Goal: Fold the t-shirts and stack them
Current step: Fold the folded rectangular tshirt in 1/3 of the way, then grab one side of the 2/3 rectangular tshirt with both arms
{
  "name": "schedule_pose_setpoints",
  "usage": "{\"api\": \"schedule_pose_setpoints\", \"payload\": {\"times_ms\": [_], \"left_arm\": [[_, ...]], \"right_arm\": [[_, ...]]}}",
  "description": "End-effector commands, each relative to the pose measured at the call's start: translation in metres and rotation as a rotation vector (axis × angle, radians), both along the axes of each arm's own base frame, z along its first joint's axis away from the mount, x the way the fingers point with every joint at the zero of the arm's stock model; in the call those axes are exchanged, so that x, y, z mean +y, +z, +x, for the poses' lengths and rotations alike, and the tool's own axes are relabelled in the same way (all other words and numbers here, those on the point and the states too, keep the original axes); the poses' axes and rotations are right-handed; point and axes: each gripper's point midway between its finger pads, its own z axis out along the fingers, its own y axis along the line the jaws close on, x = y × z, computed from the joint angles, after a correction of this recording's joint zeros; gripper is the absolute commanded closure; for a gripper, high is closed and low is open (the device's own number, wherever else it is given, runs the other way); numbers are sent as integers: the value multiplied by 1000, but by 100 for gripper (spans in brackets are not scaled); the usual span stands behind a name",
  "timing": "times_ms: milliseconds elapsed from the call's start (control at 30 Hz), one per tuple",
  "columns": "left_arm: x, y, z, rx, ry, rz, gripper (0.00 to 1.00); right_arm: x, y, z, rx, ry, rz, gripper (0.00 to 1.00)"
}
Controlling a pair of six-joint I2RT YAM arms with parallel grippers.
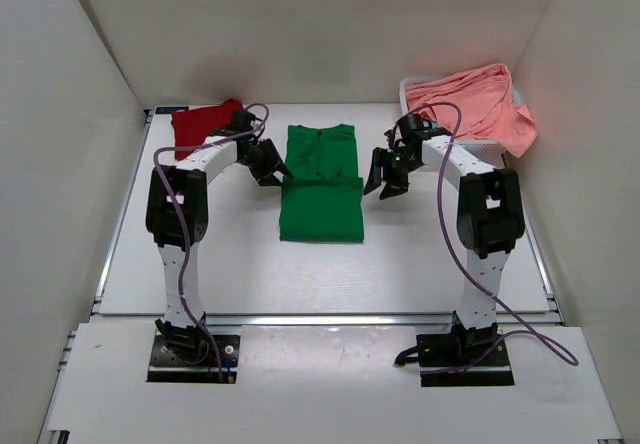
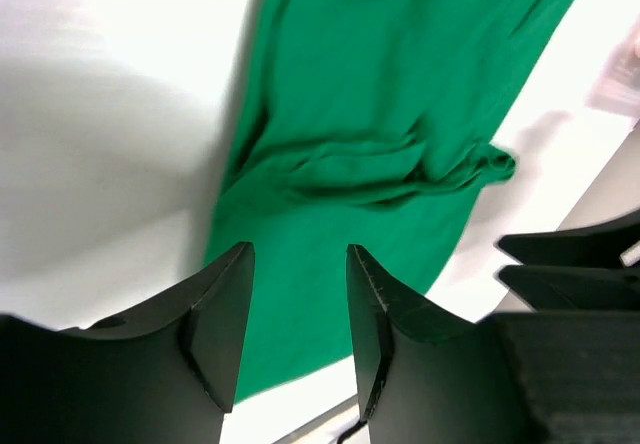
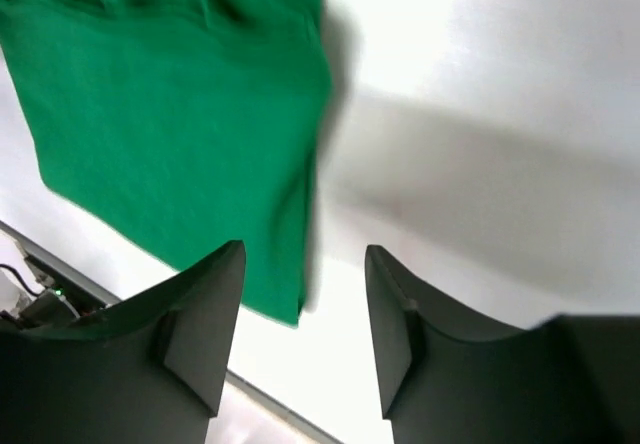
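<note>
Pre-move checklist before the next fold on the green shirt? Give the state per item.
1. Left gripper open and empty: ok.
2. Right gripper open and empty: ok.
3. Grippers at opposite side edges of the green t-shirt: ok, left at its left edge, right at its right edge.
4. Cloth smooth: not ok, the left wrist view shows a bunched ridge across the shirt.
5. Dark red t-shirt and salmon pink t-shirt apart from the green one: ok, both in the far corners.
6. Fingertip height above the cloth: cannot tell.
</note>
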Motion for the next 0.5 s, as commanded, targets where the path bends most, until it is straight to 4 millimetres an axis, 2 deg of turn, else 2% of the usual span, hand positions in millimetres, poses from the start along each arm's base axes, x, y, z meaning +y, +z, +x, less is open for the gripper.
{"api": "schedule_pose_setpoints", "payload": {"times_ms": [0, 33, 67, 100, 133, 167, 233, 267, 300, 367, 467], "left_arm": [[10, 28, -18, -54, 10, -18, 47], [10, 35, -25, -75, 11, -19, 47], [15, 30, -43, -52, 21, -5, 47], [19, 11, -62, -10, 25, 24, 47], [21, 14, -69, -30, 40, 41, 47], [29, 7, -85, -6, 67, 62, 47], [31, -13, -118, 45, 65, 99, 47], [26, -11, -123, 35, 68, 115, 47], [26, -16, -129, 46, 72, 128, 47], [17, -24, -135, 44, 63, 182, 46], [5, -29, -133, 38, 71, 203, 47]], "right_arm": [[7, 45, 10, -180, -56, 55, 49], [7, 36, -2, -148, -48, 39, 49], [10, 35, -7, -157, -37, 33, 47], [16, 29, -22, -132, -22, 43, 46], [16, 20, -36, -103, -24, 38, 46], [21, 15, -49, -89, -12, 40, 45], [31, 9, -72, -66, 3, 33, 43], [29, 0, -80, -40, -23, 21, 42], [32, 0, -83, -49, -25, 15, 41], [36, -14, -101, -6, -30, 1, 42], [43, -26, -110, 28, -28, 3, 40]]}}
